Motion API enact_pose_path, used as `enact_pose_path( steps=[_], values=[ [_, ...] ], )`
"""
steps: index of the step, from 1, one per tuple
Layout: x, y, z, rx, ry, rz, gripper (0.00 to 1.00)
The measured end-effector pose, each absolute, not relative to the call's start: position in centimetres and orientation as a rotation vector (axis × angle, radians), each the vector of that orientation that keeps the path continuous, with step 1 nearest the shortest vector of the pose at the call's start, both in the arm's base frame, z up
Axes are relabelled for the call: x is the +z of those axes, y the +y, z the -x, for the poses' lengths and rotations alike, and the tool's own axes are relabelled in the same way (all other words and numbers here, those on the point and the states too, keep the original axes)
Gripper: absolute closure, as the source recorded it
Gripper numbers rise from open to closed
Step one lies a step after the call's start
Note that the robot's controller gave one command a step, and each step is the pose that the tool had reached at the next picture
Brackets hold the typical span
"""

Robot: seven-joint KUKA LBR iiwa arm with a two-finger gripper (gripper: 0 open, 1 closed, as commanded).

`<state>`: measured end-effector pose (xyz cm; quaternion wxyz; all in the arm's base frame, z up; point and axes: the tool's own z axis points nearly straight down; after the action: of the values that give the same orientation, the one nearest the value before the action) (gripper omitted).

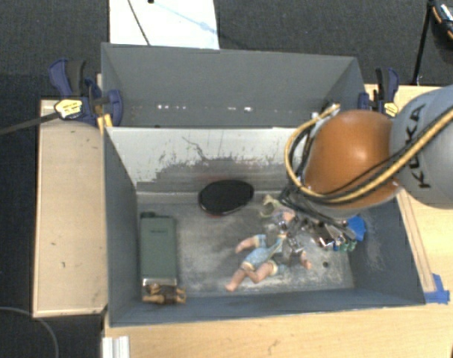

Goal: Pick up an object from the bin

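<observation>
My gripper hangs low over the right middle of the bin floor, right above a small doll with pale limbs and a light blue body. Its dark metal fingers reach down beside the doll's upper part, among small silvery bits. A blue thing lies just to the gripper's right, partly hidden by it. Whether anything sits between the fingers cannot be made out.
A black oval disc lies at the back of the floor. A green-grey rectangular box lies along the left wall, with a small brown thing at its near end. The arm's orange cover hides the bin's right back corner.
</observation>
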<state>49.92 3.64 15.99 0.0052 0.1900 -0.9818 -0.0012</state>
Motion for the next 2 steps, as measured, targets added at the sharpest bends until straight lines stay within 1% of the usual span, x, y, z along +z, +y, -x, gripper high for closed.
enact_pose_path(
  steps=[1, 2],
  values=[
    [14.8, 3.4, -51.6, 0.003, -3.094, -0.631, 1.00],
    [15.9, 3.6, -50.6, -0.005, -3.063, -0.638, 1.00]
  ],
)
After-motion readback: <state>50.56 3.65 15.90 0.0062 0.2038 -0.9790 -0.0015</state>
